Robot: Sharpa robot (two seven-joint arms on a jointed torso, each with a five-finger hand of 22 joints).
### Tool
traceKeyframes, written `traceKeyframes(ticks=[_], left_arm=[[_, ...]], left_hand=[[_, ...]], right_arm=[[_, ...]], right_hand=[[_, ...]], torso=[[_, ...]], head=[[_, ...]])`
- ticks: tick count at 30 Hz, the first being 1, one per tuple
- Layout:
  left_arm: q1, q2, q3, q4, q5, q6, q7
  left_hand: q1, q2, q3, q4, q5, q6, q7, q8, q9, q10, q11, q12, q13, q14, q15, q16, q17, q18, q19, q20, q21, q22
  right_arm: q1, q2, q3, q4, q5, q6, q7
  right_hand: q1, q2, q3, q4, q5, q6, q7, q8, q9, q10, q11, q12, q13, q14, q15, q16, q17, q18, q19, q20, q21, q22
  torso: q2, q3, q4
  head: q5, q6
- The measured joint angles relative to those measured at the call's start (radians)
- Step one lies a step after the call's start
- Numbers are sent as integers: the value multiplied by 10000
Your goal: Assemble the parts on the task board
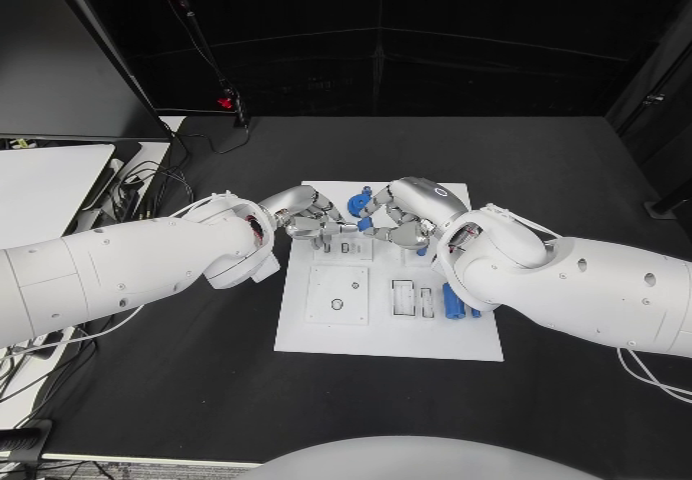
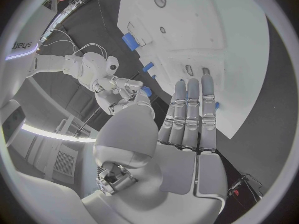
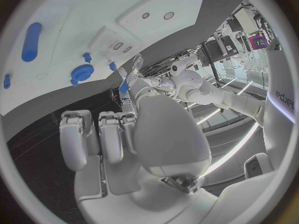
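Our hands meet over the board's far end; whether either's fingers grip the blue parts there, we cannot tell.

Legible markings: partial lettering only.
Dark letters reading roughly "eys" stood on a white panel at the rim of the left wrist view; a mirrored, unclear word, perhaps "edjeys", stood on a white arm casing in the right wrist view. The task board carried no readable text.
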Motion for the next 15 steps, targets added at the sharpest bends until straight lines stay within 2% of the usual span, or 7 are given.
traceKeyframes(ticks=[15], left_arm=[[-2, 273, 0, -168, 116, 5, 91]], left_hand=[[0, 0, 0, 0, -76, 1, 0, 0, 10, 0, 0, 0, 34, 0, 0, 0, 22, -1, 0, 0, 0, 11]], right_arm=[[-25, 18, -2, 1, -4, 42, -2]], right_hand=[[6, 6, 3, -3, -5, 20, -21, -14, 2, 0, 0, 0, 0, 0, 0, 0, -2, -1, 0, 0, 0, 0]], torso=[[-1, 3, -5]], head=[[11, -30]])
